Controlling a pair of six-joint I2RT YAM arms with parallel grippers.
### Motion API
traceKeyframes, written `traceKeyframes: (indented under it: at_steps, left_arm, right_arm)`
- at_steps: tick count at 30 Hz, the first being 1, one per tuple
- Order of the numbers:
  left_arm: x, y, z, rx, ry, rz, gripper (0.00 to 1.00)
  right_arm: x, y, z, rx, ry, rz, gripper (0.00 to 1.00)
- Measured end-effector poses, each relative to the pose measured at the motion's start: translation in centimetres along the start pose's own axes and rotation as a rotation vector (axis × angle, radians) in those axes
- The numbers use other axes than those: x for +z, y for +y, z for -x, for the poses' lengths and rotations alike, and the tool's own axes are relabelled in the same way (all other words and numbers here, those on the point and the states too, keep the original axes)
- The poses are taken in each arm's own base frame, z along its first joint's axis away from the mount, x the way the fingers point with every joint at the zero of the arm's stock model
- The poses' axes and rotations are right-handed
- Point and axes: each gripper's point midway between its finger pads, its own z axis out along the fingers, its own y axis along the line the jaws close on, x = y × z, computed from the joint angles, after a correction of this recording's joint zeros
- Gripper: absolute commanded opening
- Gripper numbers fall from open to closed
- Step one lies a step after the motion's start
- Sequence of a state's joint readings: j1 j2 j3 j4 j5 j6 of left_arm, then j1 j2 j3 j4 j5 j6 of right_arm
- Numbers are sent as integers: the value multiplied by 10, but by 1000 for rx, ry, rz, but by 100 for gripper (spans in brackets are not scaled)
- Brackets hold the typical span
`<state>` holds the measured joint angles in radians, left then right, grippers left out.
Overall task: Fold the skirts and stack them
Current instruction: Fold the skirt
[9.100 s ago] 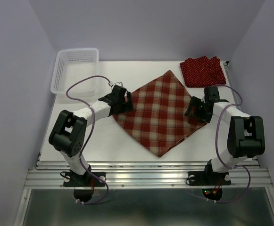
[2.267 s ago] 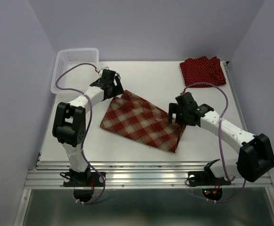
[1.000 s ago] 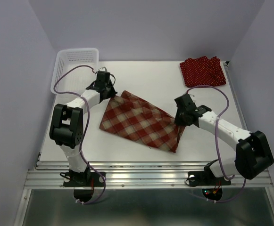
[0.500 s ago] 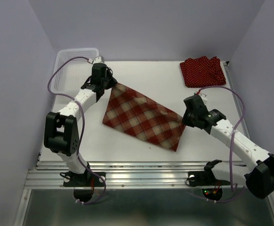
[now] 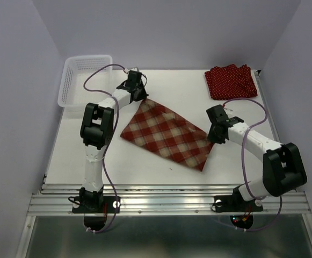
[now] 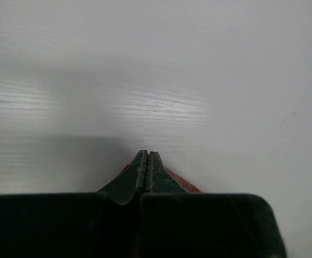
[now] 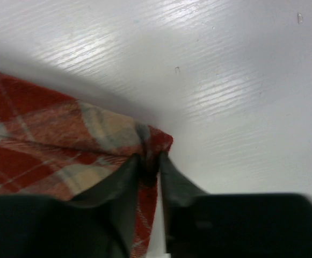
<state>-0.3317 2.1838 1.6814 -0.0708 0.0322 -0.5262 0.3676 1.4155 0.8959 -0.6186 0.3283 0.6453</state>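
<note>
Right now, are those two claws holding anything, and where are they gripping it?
Both hold the plaid skirt: the left gripper pinches its far corner, the right gripper its right corner.

Left arm (image 5: 94, 129), right arm (image 5: 252, 141): white link shells, black joint housings, purple cables (image 5: 110, 66). Left claw (image 6: 146, 156), right claw (image 7: 150, 161): dark tapered fingers (image 7: 122, 185).

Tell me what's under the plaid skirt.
Bare white table shows all around the plaid skirt; the left gripper and right gripper pinch its corners. Whatever lies beneath the cloth itself is covered.
</note>
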Motion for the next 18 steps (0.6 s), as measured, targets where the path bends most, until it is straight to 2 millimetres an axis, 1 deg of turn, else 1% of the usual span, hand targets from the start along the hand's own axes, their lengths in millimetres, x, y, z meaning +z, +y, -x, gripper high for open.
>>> traceKeyframes:
  at_steps: [1, 2, 3, 6, 8, 11, 13, 14, 15, 16, 17, 18]
  left_arm:
    - [6, 5, -2, 3, 14, 30, 35]
    - [9, 7, -2, 4, 21, 48, 68]
    - [11, 9, -1, 4, 22, 65, 98]
    - [9, 11, 7, 14, 10, 85, 99]
    - [6, 9, 16, 16, -11, 86, 99]
    - [-5, 10, 24, 22, -30, 98, 99]
    - [-20, 9, 30, 28, -47, 104, 99]
    - [-28, 14, 25, 32, -41, 115, 99]
    - [-38, 10, 31, 31, -55, 107, 99]
    - [-45, 11, 30, 33, -58, 106, 99]
    - [-58, 10, 32, 35, -69, 100, 99]
    - [-64, 12, 29, 36, -70, 98, 99]
  right_arm:
    - [5, -2, -1, -4, 13, -14, 46]
    - [9, -4, -2, -10, 24, -26, 65]
    - [11, -5, -3, -19, 29, -31, 74]
    - [10, -4, 0, -25, 28, -23, 98]
    - [5, 0, 4, -26, 21, 1, 100]
    - [-11, 7, 13, -11, -13, 65, 100]
    - [-25, 11, 19, 6, -46, 114, 100]
    - [-33, 11, 19, 16, -62, 142, 100]
    - [-37, 10, 18, 21, -67, 159, 100]
    - [-40, 10, 16, 27, -70, 176, 100]
    - [-42, 11, 12, 29, -65, 191, 100]
    - [-41, 10, 4, 36, -49, 206, 100]
